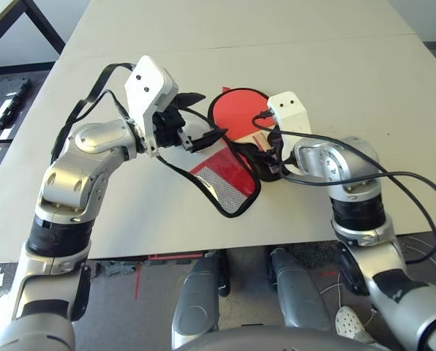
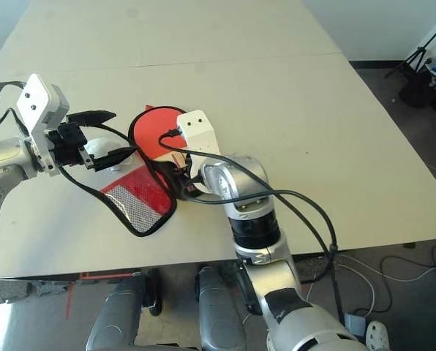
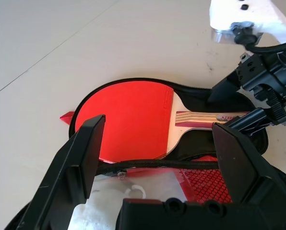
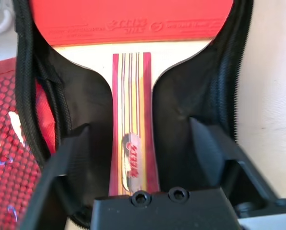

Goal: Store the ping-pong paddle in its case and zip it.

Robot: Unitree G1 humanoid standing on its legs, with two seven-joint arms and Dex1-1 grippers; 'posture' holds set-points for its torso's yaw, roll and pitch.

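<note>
A: Paddle (image 3: 128,115)?
B: Lying inside open case (image 4: 181,115) on desk (image 1: 276,44), handle between right end effector (image 4: 143,139) fingers, spread, untouching.
A: Left end effector (image 3: 157,148)?
B: Open above case's zipper edge; bare desk beyond.

Embossed lettering is running along the lower edge of the ping-pong paddle (image 4: 133,21)'s red rubber, too faint to read. A red logo is sitting on its handle, likewise unreadable.

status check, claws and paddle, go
Both claws open: left, right straddling handle. Red rubber-faced wooden paddle lies inside open black fabric case. Unzipped.
</note>
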